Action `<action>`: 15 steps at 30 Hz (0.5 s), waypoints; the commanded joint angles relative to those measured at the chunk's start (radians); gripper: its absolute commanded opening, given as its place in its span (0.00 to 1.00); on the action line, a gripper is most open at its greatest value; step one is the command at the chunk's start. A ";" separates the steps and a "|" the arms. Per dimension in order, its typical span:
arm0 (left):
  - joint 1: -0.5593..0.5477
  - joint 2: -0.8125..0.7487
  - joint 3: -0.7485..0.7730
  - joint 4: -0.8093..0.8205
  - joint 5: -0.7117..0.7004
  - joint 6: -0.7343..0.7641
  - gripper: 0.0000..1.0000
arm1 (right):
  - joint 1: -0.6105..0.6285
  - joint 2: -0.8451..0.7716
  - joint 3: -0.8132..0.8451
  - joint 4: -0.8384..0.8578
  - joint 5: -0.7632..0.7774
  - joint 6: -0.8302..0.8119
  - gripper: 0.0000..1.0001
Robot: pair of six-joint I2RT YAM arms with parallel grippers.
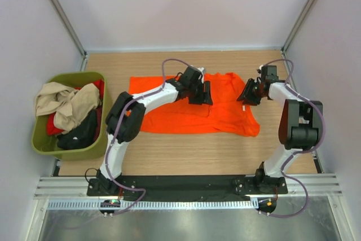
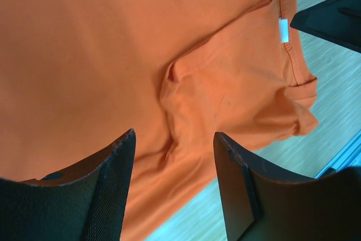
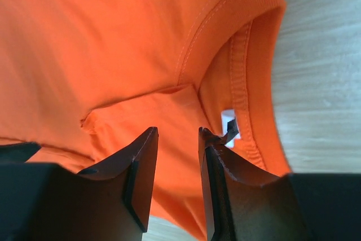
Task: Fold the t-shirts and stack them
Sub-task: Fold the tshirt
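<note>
— At the near edge of the wooden bench (image 1: 169,159), what is in frame?

— Two white-and-black robot arms, bolted side by side to a dark rail. The left arm (image 1: 121,122) bends in toward the middle of the bench, and the right arm (image 1: 299,122) rises at the right side.

— And to the left of them?

— An olive-green plastic tub (image 1: 39,139) sits at the bench's left edge. It holds a crumpled heap: a beige cloth shirt (image 1: 56,103) on top, a red cloth shirt (image 1: 53,125) beneath it and a black cloth shirt (image 1: 79,134) toward the near side.

— Where is the shirt being worked on?

— A bright orange round-necked cloth t-shirt (image 1: 186,111) lies spread on the bench between the arms, apart from the tub. It lies sideways, with its neck toward the right arm.

— The claws?

— The left claw (image 2: 175,134) hangs over the far middle of the orange t-shirt. Its two black fingers are spread wide and released, with nothing between them. Beneath it the cloth rises in a small pucker (image 2: 169,74). The right claw (image 3: 177,130) is at the neck end, its fingers parted by a narrow gap. It too is released: orange cloth shows through the gap, and none appears pinched. One fingertip sits just beside the small white label (image 3: 228,121) inside the ribbed collar (image 3: 248,43).

— Behind all that?

— Plain white walls (image 1: 180,9) close off the bench's far side.
</note>
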 commanded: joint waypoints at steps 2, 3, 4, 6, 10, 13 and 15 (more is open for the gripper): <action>-0.019 0.116 0.150 0.052 0.077 0.029 0.59 | 0.016 0.057 0.086 -0.011 0.041 -0.107 0.42; -0.023 0.134 0.173 0.052 0.078 0.035 0.59 | 0.025 0.063 0.091 -0.014 0.065 -0.113 0.42; -0.030 0.171 0.202 0.052 0.078 0.040 0.59 | 0.028 0.066 0.089 -0.008 0.068 -0.119 0.41; -0.034 0.202 0.232 0.041 0.080 0.048 0.60 | 0.033 0.074 0.086 0.011 0.055 -0.119 0.42; -0.034 0.248 0.275 0.010 0.063 0.052 0.59 | 0.045 0.117 0.109 0.024 0.035 -0.122 0.37; -0.036 0.245 0.263 0.009 0.043 0.066 0.57 | 0.048 0.134 0.105 0.032 0.036 -0.121 0.33; -0.036 0.237 0.253 0.007 0.040 0.071 0.54 | 0.048 0.141 0.105 0.031 0.038 -0.119 0.32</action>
